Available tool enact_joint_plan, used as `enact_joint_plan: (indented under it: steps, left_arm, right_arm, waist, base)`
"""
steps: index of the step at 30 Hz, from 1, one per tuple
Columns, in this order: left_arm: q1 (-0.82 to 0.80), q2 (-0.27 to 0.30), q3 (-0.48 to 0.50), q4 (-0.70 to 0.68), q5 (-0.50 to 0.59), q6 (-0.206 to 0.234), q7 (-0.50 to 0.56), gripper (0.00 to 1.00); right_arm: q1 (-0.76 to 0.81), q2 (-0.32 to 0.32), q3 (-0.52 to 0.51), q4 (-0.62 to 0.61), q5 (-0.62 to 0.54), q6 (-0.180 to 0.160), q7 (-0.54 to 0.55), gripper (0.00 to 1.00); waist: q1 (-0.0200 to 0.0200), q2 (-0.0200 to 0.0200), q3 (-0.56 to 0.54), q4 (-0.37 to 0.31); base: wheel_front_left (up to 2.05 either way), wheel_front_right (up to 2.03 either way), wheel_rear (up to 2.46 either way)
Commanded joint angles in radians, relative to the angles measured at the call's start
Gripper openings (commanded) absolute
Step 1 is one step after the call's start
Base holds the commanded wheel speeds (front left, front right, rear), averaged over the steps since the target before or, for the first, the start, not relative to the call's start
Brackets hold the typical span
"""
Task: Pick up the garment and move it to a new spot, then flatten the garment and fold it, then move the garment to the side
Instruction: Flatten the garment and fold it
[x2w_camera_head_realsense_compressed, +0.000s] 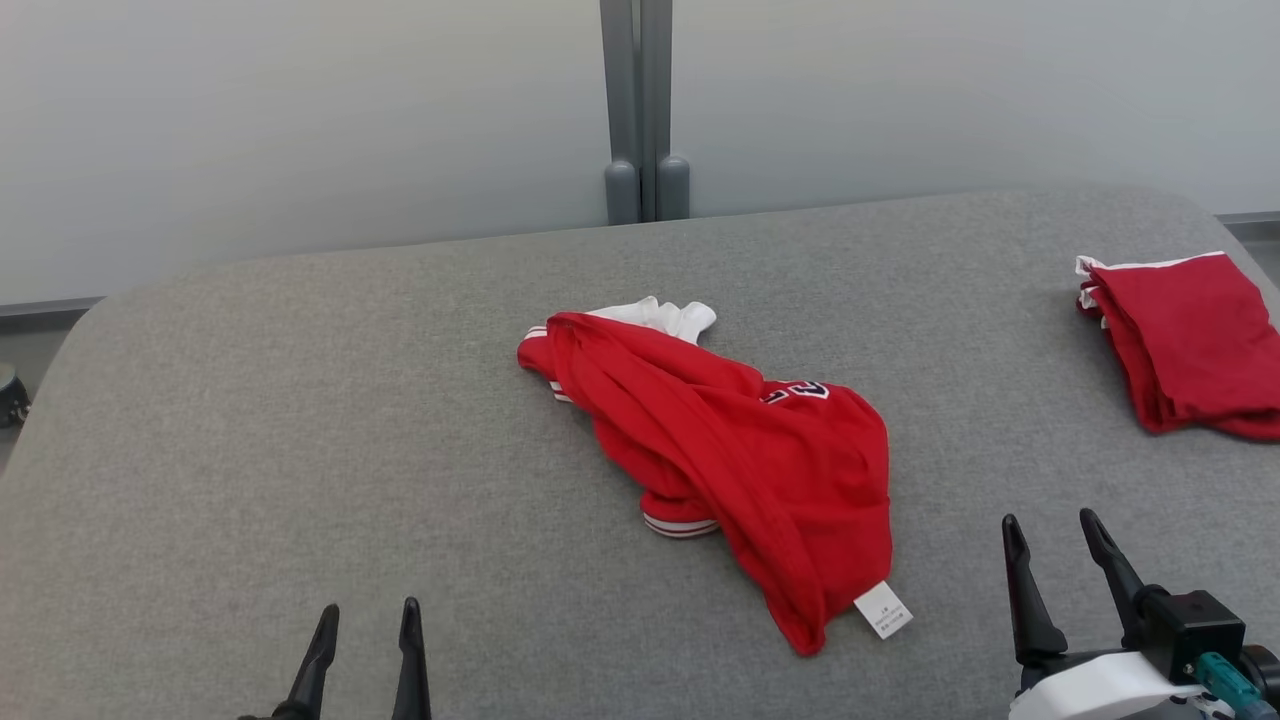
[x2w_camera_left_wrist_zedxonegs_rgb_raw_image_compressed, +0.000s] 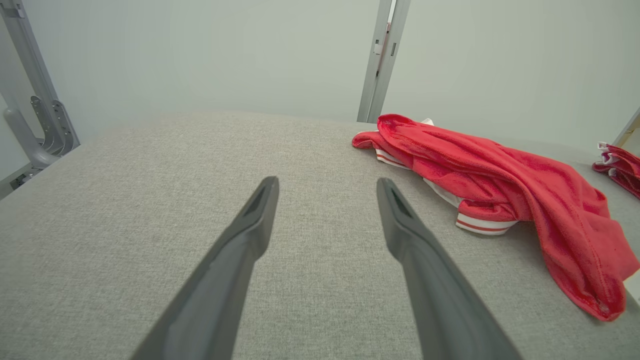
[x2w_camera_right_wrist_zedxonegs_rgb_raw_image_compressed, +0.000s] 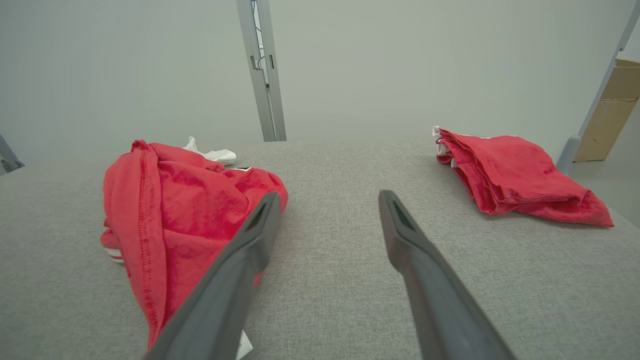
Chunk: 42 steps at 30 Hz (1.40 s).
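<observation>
Nearest us, left gripper (x2w_camera_head_realsense_compressed: 365, 625) & right gripper (x2w_camera_head_realsense_compressed: 1050, 535) hover w/ fingers spread, nothing held. Crumpled red garment (x2w_camera_head_realsense_compressed: 740, 450) lies mid-table (x2w_camera_head_realsense_compressed: 300, 420); folded red pile (x2w_camera_head_realsense_compressed: 1190, 340) far right. Risk: we pinch one layer only, so it drags bunched, or snags the label (x2w_camera_head_realsense_compressed: 883, 610).

On the padded table (x2w_camera_head_realsense_compressed: 300, 420), the garment (x2w_camera_head_realsense_compressed: 740, 450) lies ahead and to the right of the left gripper (x2w_camera_head_realsense_compressed: 370, 605), and ahead and just left of the right gripper (x2w_camera_head_realsense_compressed: 1049, 518), touching neither. A second garment (x2w_camera_head_realsense_compressed: 1190, 340) rests farther ahead and right of the right gripper, at the table's edge. A post (x2w_camera_head_realsense_compressed: 645, 110) stands behind the table.
</observation>
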Motion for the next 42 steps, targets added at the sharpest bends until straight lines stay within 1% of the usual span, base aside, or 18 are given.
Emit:
enact_joint_plan:
  steps: [1, 5, 10, 14, 18, 20, 26, 30, 33, 38, 42]
  left_arm:
    - [-0.028, 0.001, -0.008, -0.007, -0.003, -0.005, 0.000, 1.00]
    - [-0.067, 0.001, -0.059, -0.027, -0.013, -0.026, 0.000, 1.00]
    - [-0.137, 0.001, -0.194, 0.034, -0.018, -0.062, 0.000, 1.00]
    - [-0.190, 0.002, -0.334, 0.167, -0.028, -0.075, 0.001, 1.00]
    - [-0.258, 0.003, -0.479, 0.316, -0.080, -0.082, 0.015, 1.00]
    - [-0.284, 0.003, -0.525, 0.368, -0.116, -0.082, 0.014, 1.00]
    - [-0.382, 0.003, -0.616, 0.472, -0.193, -0.045, 0.006, 1.00]
    - [-0.437, 0.003, -0.654, 0.515, -0.241, -0.014, -0.001, 1.00]
    - [-0.471, 0.003, -0.680, 0.539, -0.268, 0.002, -0.001, 1.00]
    - [-0.508, 0.003, -0.715, 0.557, -0.292, 0.021, -0.001, 1.00]
    - [-0.530, 0.003, -0.734, 0.589, -0.302, 0.051, -0.001, 1.00]
  right_arm:
    - [-0.011, -0.004, -0.001, -0.002, 0.003, -0.002, -0.002, 1.00]
    - [-0.026, -0.015, 0.004, -0.004, 0.003, -0.002, -0.002, 1.00]
    - [-0.049, -0.024, 0.016, -0.010, 0.007, -0.002, -0.002, 1.00]
    - [-0.066, -0.028, 0.034, -0.012, 0.009, -0.002, -0.002, 1.00]
    - [-0.080, -0.030, 0.043, -0.012, 0.011, -0.002, -0.002, 1.00]
    - [-0.083, -0.032, 0.043, -0.015, 0.013, -0.002, -0.002, 1.00]
    - [-0.101, -0.037, 0.030, -0.025, 0.015, -0.002, -0.002, 1.00]
    - [-0.111, -0.037, 0.029, -0.028, 0.019, -0.002, -0.002, 1.00]
    - [-0.125, -0.033, 0.034, -0.026, 0.019, -0.002, -0.002, 1.00]
    - [-0.136, -0.025, 0.038, -0.024, 0.019, -0.002, -0.002, 1.00]
    - [-0.142, -0.020, 0.038, -0.022, 0.022, -0.002, -0.002, 1.00]
  waist:
    - [0.0000, 0.0000, 0.005, -0.007]
    - [0.0000, 0.0000, 0.012, -0.029]
    - [0.0000, 0.0000, 0.026, -0.081]
    - [0.0000, 0.0000, 0.045, -0.128]
    - [0.0000, 0.0000, 0.068, -0.188]
    - [0.0000, 0.0000, 0.082, -0.214]
    - [0.0000, 0.0000, 0.131, -0.267]
    - [0.0000, 0.0000, 0.155, -0.289]
    - [0.0000, 0.0000, 0.168, -0.303]
    - [0.0000, 0.0000, 0.183, -0.320]
    - [0.0000, 0.0000, 0.191, -0.327]
  base:
    - [0.00, 0.00, 0.00]
    - [0.00, 0.00, 0.00]
    - [0.00, 0.00, 0.00]
    - [0.00, 0.00, 0.00]
    - [0.00, 0.00, 0.00]
    - [0.00, 0.00, 0.00]
    - [0.00, 0.00, 0.00]
    - [0.00, 0.00, 0.00]
    - [0.00, 0.00, 0.00]
    - [0.00, 0.00, 0.00]
    - [0.00, 0.00, 0.00]
